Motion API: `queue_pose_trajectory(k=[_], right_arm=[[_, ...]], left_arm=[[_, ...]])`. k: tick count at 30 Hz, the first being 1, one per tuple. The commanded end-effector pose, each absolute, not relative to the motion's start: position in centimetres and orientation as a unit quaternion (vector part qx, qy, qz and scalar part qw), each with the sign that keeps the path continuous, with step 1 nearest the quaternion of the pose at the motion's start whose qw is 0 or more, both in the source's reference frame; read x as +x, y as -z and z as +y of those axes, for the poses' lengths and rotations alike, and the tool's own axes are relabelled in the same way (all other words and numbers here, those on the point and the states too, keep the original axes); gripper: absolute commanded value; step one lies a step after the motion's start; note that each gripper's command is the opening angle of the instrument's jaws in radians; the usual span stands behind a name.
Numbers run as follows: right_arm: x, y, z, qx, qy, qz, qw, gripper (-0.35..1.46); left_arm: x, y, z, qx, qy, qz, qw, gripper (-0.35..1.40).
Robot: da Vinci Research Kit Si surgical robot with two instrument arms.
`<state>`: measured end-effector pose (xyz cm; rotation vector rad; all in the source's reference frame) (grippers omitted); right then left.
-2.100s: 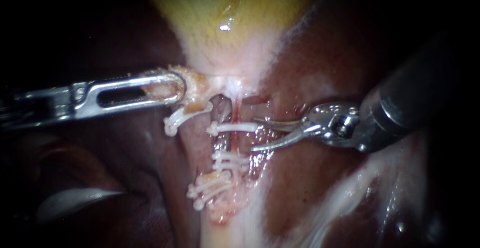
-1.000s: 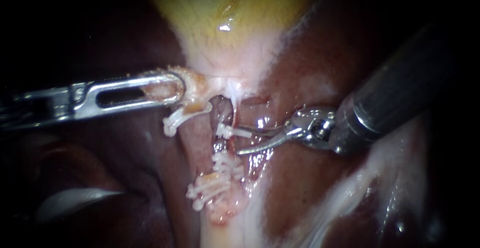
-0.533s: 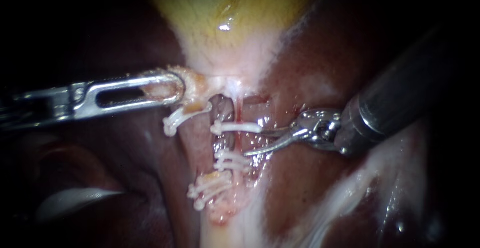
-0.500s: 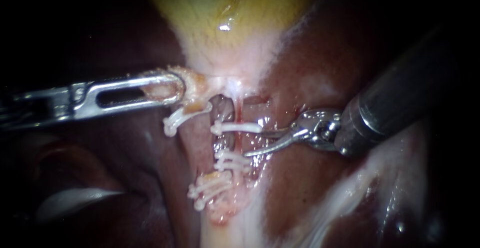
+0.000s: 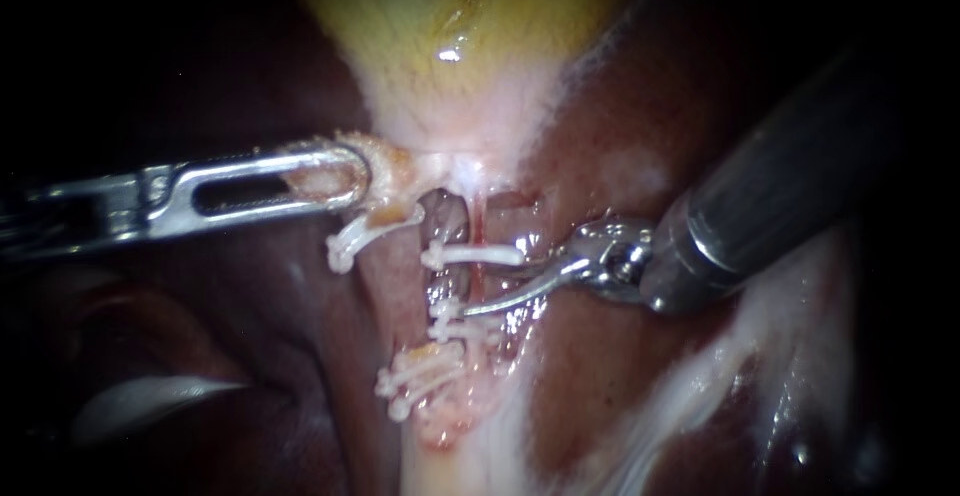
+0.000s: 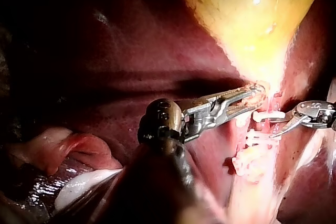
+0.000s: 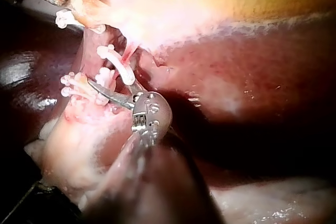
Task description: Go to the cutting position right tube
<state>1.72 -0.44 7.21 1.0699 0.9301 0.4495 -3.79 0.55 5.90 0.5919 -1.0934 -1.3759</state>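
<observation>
**Left instrument**: bright silver claw, long and slim, with a rounded tip and an oblong slot along its length. A round pin marks the hinge. Behind it, a dark rounded knuckle with small bores joins a dark shaft.

**Right instrument**: two thin, curved, pointed silver blades spring from a polished silver housing with a round pin. Its shaft is a smooth dark grey cylinder with a glossy sheen.
</observation>
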Motion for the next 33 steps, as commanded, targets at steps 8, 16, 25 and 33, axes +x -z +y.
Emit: queue_pose_trajectory(k=[8,16,25,33], right_arm=[[1.82,-7.22,-0.43,0.509,-0.2,0.467,0.695,1.33],[1.84,-7.18,-0.47,0.539,-0.178,0.495,0.657,1.33],[1.95,-7.12,-0.52,0.547,-0.161,0.496,0.655,1.29],[2.17,-7.18,-0.51,0.514,-0.158,0.52,0.664,1.29]], left_arm=[[-3.78,-5.91,0.55,0.255,0.594,-0.472,0.6,-0.35],[-3.74,-5.98,0.58,0.257,0.592,-0.472,0.601,-0.35],[-3.77,-6.02,0.56,0.255,0.592,-0.473,0.601,-0.35],[-3.81,-6.04,0.54,0.254,0.593,-0.472,0.602,-0.35]])
